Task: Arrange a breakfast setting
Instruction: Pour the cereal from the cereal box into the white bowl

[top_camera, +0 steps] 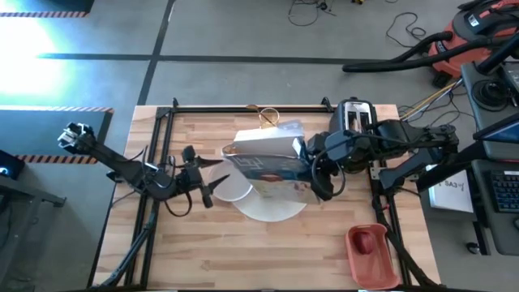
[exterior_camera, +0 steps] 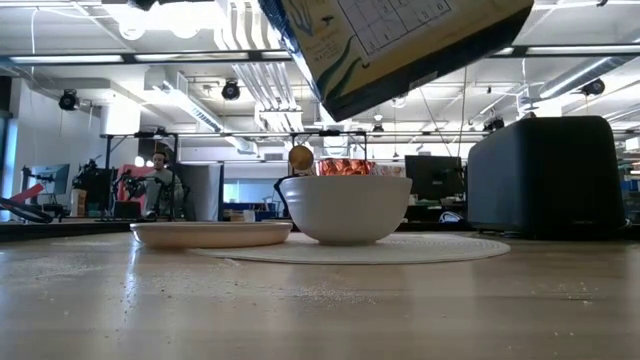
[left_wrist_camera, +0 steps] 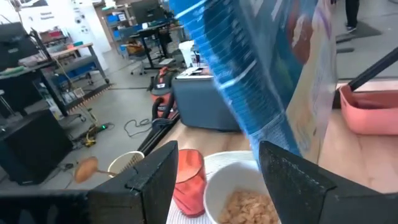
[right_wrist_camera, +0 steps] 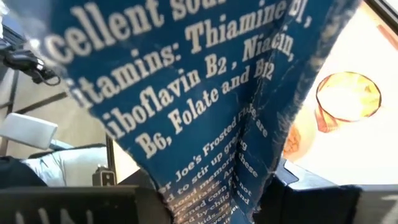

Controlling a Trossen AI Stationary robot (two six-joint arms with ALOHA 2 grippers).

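The white bowl [exterior_camera: 345,208] sits on a round pale mat [exterior_camera: 440,248] near the middle of the table [top_camera: 268,251]; the left wrist view shows pale cereal flakes [left_wrist_camera: 249,205] inside it. A blue cereal box [top_camera: 263,158] hangs tilted right above the bowl, its lower corner clear of the rim in the low view. The right gripper [top_camera: 318,172] has its jaws closed on the box, whose printed side fills the right wrist view. Just beside the bowl stands a small red cup [left_wrist_camera: 188,180], and a gold spoon [left_wrist_camera: 87,168] shows near it. A white plate [exterior_camera: 212,233] lies on the table touching the mat's edge, on the side toward the left arm. The left gripper [top_camera: 212,188] hovers well above that plate, jaws partly open and holding nothing, pointing toward the bowl. A dark toaster [top_camera: 354,116] stands at the table's far edge, behind the right arm. A red tray [top_camera: 371,253] with a small red fruit [top_camera: 369,241] in it lies at the near right corner. Fine crumbs are scattered over the near wood. A person [exterior_camera: 160,185] sits far back in the room.
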